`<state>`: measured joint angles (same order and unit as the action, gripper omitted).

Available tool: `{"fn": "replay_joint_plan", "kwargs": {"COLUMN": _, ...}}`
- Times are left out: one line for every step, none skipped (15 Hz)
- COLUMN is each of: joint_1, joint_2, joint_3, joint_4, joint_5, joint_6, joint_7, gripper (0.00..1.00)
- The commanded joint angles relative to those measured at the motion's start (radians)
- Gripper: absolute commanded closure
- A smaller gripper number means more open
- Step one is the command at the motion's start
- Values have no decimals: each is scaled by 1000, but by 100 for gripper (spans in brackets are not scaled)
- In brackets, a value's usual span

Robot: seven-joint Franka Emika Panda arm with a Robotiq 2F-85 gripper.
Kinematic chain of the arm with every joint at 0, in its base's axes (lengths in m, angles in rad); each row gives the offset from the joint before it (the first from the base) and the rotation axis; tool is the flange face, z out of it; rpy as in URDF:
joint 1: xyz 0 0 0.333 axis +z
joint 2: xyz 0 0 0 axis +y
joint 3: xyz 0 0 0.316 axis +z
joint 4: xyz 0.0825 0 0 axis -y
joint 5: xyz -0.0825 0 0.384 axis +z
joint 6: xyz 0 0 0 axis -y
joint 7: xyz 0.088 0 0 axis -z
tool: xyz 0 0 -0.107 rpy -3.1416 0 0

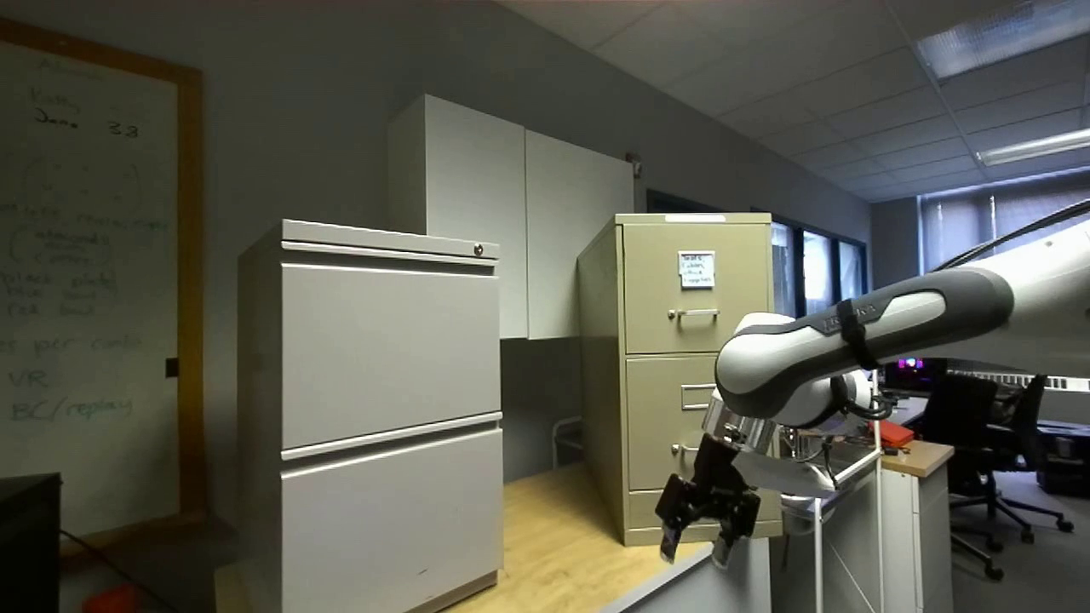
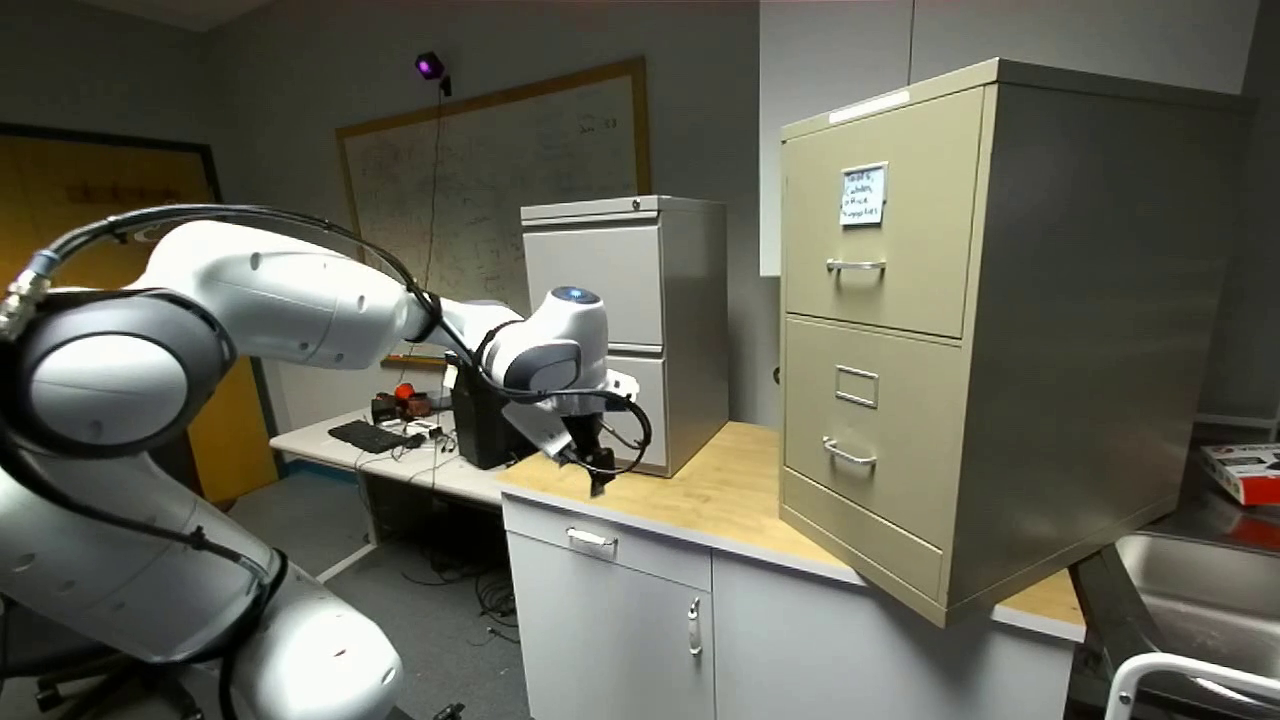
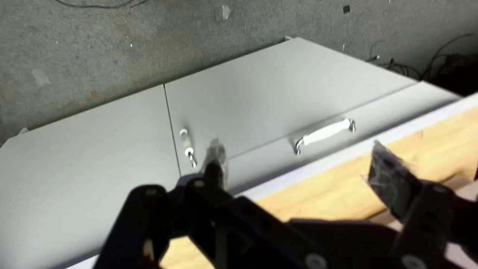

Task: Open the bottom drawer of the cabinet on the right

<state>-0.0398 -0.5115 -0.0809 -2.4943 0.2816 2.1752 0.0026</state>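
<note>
The tan filing cabinet [image 1: 603, 383] [image 2: 1090, 330] stands on the right in both exterior views. Its bottom drawer [image 1: 651, 409] [image 2: 915, 440] is closed, flush with the front. The drawer's silver bar handle [image 2: 848, 452] is in plain view; in an exterior view the arm partly covers this handle [image 1: 681, 449]. My black gripper [image 1: 696, 555] [image 2: 600, 485] points down, open and empty, apart from the handle. It hangs by the counter's front edge, in front of the light grey cabinet. In the wrist view the open jaws [image 3: 297, 149] have nothing between them; the tan cabinet is out of view there.
A light grey two-drawer cabinet [image 1: 392, 358] [image 2: 695, 330] stands on the same wooden counter [image 1: 553, 536] [image 2: 720, 480]. Below are base cabinet doors and a drawer with a white handle [image 3: 326, 131] [image 2: 590, 538]. A sink [image 2: 1190, 590] lies beyond the tan cabinet.
</note>
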Motion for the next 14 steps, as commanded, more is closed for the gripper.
{"fn": "replay_joint_plan", "kwargs": {"joint_1": -21, "joint_2": 73, "joint_3": -67, "joint_4": 86, "joint_5": 31, "joint_6": 86, "joint_7": -28, "gripper": 0}}
{"fn": "replay_joint_plan", "kwargs": {"joint_1": -24, "joint_2": 89, "joint_3": -89, "joint_4": 104, "joint_5": 45, "joint_6": 113, "joint_7": -33, "gripper": 0}}
{"fn": "replay_joint_plan", "kwargs": {"joint_1": -28, "joint_2": 112, "joint_3": -115, "joint_4": 126, "joint_5": 64, "joint_6": 140, "joint_7": -40, "gripper": 0}}
{"fn": "replay_joint_plan", "kwargs": {"joint_1": -27, "joint_2": 129, "joint_3": -140, "joint_4": 144, "joint_5": 88, "joint_6": 157, "joint_7": -50, "gripper": 0}}
{"fn": "replay_joint_plan", "kwargs": {"joint_1": -26, "joint_2": 151, "joint_3": -166, "joint_4": 166, "joint_5": 115, "joint_6": 172, "joint_7": -63, "gripper": 0}}
{"fn": "replay_joint_plan", "kwargs": {"joint_1": -26, "joint_2": 172, "joint_3": -189, "joint_4": 189, "joint_5": 143, "joint_6": 181, "joint_7": -75, "gripper": 0}}
{"fn": "replay_joint_plan", "kwargs": {"joint_1": -27, "joint_2": 198, "joint_3": -212, "joint_4": 212, "joint_5": 173, "joint_6": 190, "joint_7": -91, "gripper": 0}}
{"fn": "replay_joint_plan", "kwargs": {"joint_1": -27, "joint_2": 222, "joint_3": -232, "joint_4": 234, "joint_5": 208, "joint_6": 194, "joint_7": -108, "gripper": 0}}
{"fn": "replay_joint_plan", "kwargs": {"joint_1": -27, "joint_2": 250, "joint_3": -255, "joint_4": 256, "joint_5": 250, "joint_6": 197, "joint_7": -131, "gripper": 0}}
{"fn": "replay_joint_plan", "kwargs": {"joint_1": -26, "joint_2": 276, "joint_3": -275, "joint_4": 277, "joint_5": 298, "joint_6": 197, "joint_7": -157, "gripper": 0}}
{"fn": "replay_joint_plan", "kwargs": {"joint_1": -28, "joint_2": 303, "joint_3": -292, "joint_4": 298, "joint_5": 351, "joint_6": 197, "joint_7": -182, "gripper": 0}}
{"fn": "replay_joint_plan", "kwargs": {"joint_1": -34, "joint_2": 327, "joint_3": -304, "joint_4": 317, "joint_5": 405, "joint_6": 195, "joint_7": -208, "gripper": 0}}
{"fn": "replay_joint_plan", "kwargs": {"joint_1": -44, "joint_2": 351, "joint_3": -312, "joint_4": 336, "joint_5": 465, "joint_6": 193, "joint_7": -234, "gripper": 0}}
{"fn": "replay_joint_plan", "kwargs": {"joint_1": -56, "joint_2": 377, "joint_3": -318, "joint_4": 355, "joint_5": 530, "joint_6": 193, "joint_7": -256, "gripper": 0}}
